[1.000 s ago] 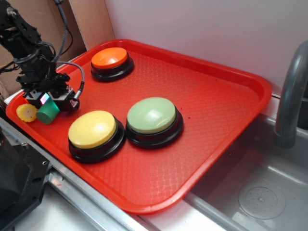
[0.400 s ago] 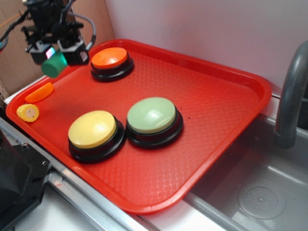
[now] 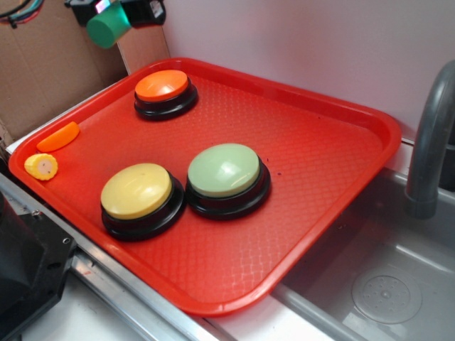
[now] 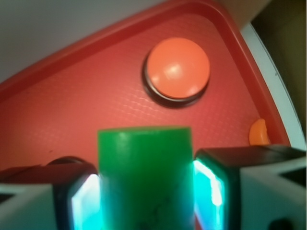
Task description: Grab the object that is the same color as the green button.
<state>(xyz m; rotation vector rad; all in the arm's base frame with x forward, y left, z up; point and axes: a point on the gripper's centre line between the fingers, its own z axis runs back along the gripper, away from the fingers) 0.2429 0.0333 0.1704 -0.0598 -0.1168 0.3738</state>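
My gripper (image 3: 114,13) is shut on the green cylinder (image 3: 108,27) and holds it high above the far left corner of the red tray (image 3: 334,121), at the top edge of the exterior view. In the wrist view the green cylinder (image 4: 145,177) stands between my two fingers (image 4: 216,189), pressed from both sides. The pale green button (image 3: 225,172) sits on its black base near the tray's middle, far below and to the right of my gripper.
An orange button (image 3: 164,88) sits at the tray's far left, also in the wrist view (image 4: 178,68). A yellow button (image 3: 137,192) is beside the green one. An orange slice (image 3: 58,136) and a corn piece (image 3: 41,166) lie at the left edge. A sink and grey faucet (image 3: 430,142) are at the right.
My gripper has risen from the tray's left corner with the green cylinder in it, moving up and toward the back. The orange slice is now uncovered.
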